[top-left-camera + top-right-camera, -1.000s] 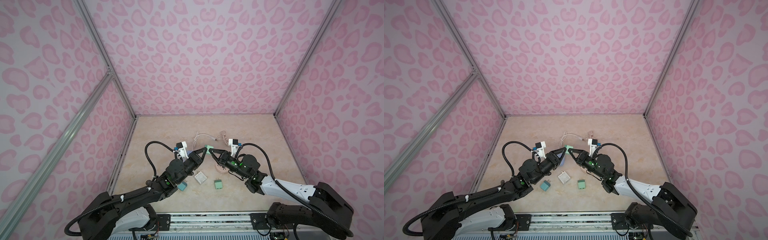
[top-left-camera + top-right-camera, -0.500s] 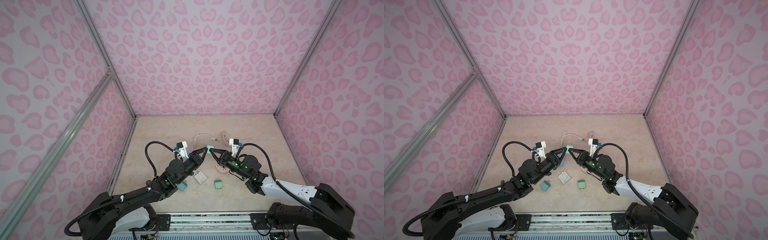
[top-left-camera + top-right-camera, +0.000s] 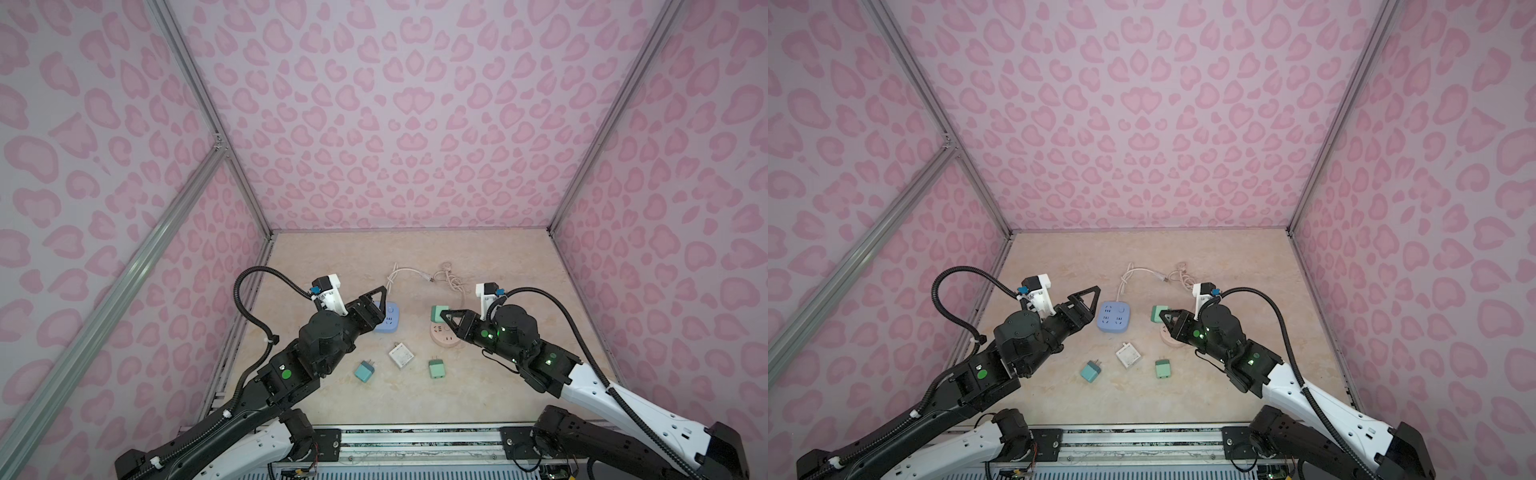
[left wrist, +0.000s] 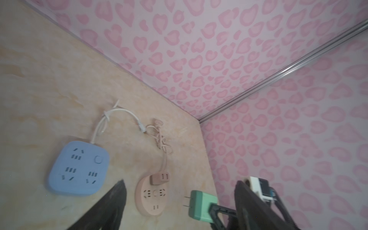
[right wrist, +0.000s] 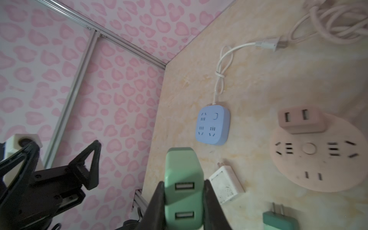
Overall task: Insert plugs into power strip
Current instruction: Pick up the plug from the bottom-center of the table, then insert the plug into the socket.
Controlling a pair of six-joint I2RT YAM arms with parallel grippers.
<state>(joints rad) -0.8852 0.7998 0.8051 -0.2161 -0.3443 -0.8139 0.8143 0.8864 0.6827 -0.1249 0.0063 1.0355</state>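
My right gripper (image 3: 444, 314) (image 5: 184, 192) is shut on a mint green plug (image 3: 436, 311) (image 5: 183, 169), held in the air over a round pink power strip (image 3: 442, 338) (image 4: 151, 199); its prongs show in the left wrist view. A pinkish-tan plug (image 4: 160, 178) (image 5: 300, 121) sits in that strip. My left gripper (image 3: 1090, 309) (image 4: 179, 181) is open and holds nothing, beside a blue square power strip (image 3: 1115, 318) (image 4: 79, 169). A teal plug (image 3: 365, 371), a white square plug (image 3: 401, 355) and another mint green plug (image 3: 436, 369) lie loose on the table.
The blue strip's white cord (image 3: 399, 274) and the round strip's coiled pink cord (image 3: 451, 278) lie behind the strips. Pink patterned walls (image 3: 395, 124) close in the beige table (image 3: 498, 270) on three sides, with a metal rail (image 3: 415, 436) along the front edge.
Both grippers met at the mint green plug. My left gripper has opened, let go of it and drawn back to the left, and the right gripper has carried it off to the right.
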